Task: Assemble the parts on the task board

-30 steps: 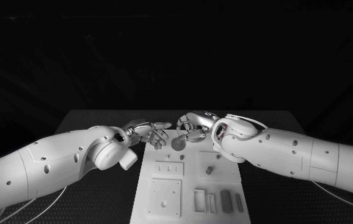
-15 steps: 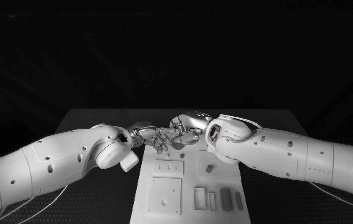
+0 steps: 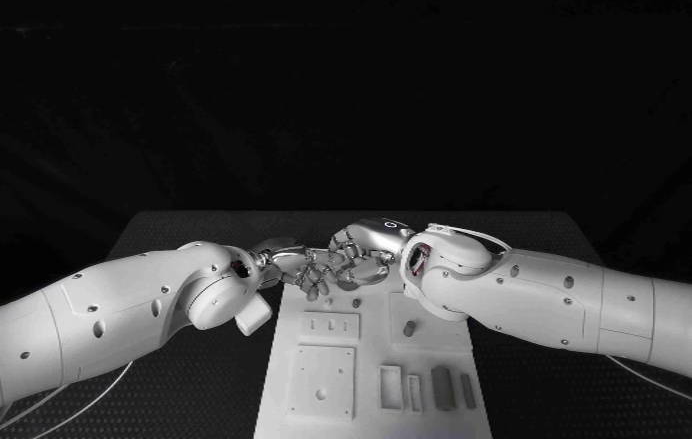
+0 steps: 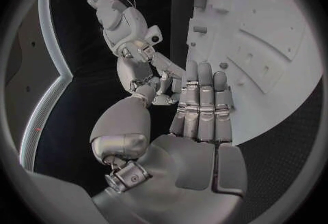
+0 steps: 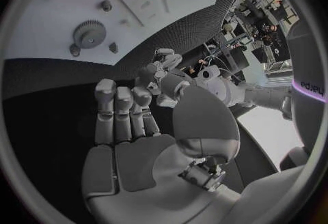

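Now the left hand (image 3: 296, 264) and right hand (image 3: 361, 254) have closed in to meet over the task board's (image 3: 375, 354) far end, both flat-fingered and apparently empty, with the gear (image 5: 89, 33) lying loose on the board nearby, so it's not seated yet.

Head camera high, looking down; wrist cameras close behind each palm.
All three share the task board (image 3: 372, 379) (image 4: 273, 43) (image 5: 103, 0).

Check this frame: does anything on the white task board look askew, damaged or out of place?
Nothing stands out. The white task board lies straight on the black table, grey rectangular parts lie beside the empty white slots, and a grey toothed gear lies flat on it. The left hand and right hand meet above its far end.
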Action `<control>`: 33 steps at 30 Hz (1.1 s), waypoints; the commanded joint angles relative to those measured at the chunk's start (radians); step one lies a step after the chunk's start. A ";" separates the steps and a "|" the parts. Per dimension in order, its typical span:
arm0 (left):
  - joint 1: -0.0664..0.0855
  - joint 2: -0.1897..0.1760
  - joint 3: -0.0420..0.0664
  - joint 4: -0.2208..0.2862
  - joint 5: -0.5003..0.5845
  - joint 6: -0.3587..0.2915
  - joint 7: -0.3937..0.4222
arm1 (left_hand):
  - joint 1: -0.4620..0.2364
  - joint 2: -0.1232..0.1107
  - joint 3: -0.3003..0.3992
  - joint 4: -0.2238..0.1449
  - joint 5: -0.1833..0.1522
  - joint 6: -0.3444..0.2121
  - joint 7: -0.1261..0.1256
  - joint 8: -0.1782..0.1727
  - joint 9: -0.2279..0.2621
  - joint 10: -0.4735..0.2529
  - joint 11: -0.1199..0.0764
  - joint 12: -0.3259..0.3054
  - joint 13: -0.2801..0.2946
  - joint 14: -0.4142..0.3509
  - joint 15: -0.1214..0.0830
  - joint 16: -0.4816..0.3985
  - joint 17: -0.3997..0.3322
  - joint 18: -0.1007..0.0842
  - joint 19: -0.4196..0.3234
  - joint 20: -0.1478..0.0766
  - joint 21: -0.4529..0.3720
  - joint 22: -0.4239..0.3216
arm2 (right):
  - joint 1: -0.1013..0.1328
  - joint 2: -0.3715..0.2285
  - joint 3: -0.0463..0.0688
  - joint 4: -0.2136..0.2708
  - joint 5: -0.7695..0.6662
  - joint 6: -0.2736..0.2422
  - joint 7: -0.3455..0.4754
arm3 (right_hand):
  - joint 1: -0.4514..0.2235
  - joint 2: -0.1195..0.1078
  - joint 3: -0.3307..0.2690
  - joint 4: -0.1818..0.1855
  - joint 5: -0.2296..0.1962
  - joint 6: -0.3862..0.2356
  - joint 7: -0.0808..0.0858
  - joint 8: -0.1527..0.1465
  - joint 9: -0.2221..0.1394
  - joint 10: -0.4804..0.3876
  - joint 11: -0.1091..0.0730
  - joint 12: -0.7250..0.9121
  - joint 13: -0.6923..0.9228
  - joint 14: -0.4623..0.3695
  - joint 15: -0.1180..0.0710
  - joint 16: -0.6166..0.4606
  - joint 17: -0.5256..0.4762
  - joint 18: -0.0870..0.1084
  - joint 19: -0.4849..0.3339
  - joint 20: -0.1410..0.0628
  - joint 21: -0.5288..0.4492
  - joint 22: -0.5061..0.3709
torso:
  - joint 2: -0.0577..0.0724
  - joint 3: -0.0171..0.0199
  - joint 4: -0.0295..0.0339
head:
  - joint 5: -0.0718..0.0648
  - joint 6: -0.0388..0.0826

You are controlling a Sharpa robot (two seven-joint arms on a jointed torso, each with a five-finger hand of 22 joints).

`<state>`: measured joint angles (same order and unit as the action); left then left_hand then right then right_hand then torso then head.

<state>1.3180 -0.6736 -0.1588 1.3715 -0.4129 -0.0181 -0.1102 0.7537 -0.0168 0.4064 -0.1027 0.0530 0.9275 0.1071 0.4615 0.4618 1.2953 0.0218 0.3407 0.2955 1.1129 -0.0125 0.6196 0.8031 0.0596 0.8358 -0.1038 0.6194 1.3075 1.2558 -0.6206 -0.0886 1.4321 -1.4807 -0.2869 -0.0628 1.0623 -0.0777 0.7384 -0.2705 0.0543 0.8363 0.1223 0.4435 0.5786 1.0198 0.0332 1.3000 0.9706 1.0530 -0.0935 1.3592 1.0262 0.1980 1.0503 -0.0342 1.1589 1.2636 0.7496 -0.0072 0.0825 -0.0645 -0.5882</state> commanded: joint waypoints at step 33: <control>0.001 0.014 0.000 -0.013 0.024 0.008 -0.011 | 0.028 0.081 0.040 -0.110 0.020 0.042 -0.006 -0.021 0.026 0.006 -0.008 0.020 0.032 0.003 -0.001 0.021 -0.008 -0.017 -0.003 -0.006 0.016 0.007 | -0.004 0.006 -0.008 0.021 0.011 0.037 0.007 | -0.003 -0.010 0.011 -0.002 -0.006 0.190 -0.040 0.003 0.004 -0.085 -0.055 -0.004 0.001 0.019 -0.027 -0.006 0.001 0.064 -0.001 -0.009 0.002 -0.002 | 0.000 0.0001 -0.0007 | 0.004 -0.010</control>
<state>1.3171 -0.6650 -0.1607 1.3583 -0.4061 -0.0172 -0.1322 0.7928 0.0639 0.4476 -0.2100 0.0697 0.9630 0.1002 0.4443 0.4868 1.3011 0.0197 0.3562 0.3263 1.1132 -0.0128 0.6349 0.7956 0.0521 0.8342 -0.1051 0.6304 1.3073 1.2543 -0.6176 -0.0957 1.4447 -1.4753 -0.2707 -0.0684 1.0624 -0.0778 0.7441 -0.2706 0.0544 0.8362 0.1222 0.4429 0.5809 1.0198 0.0332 1.3000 0.9706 1.0526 -0.0964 1.3592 1.0259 0.1977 1.0495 -0.0382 1.1589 1.2628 0.7497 -0.0071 0.0827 -0.0622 -0.5973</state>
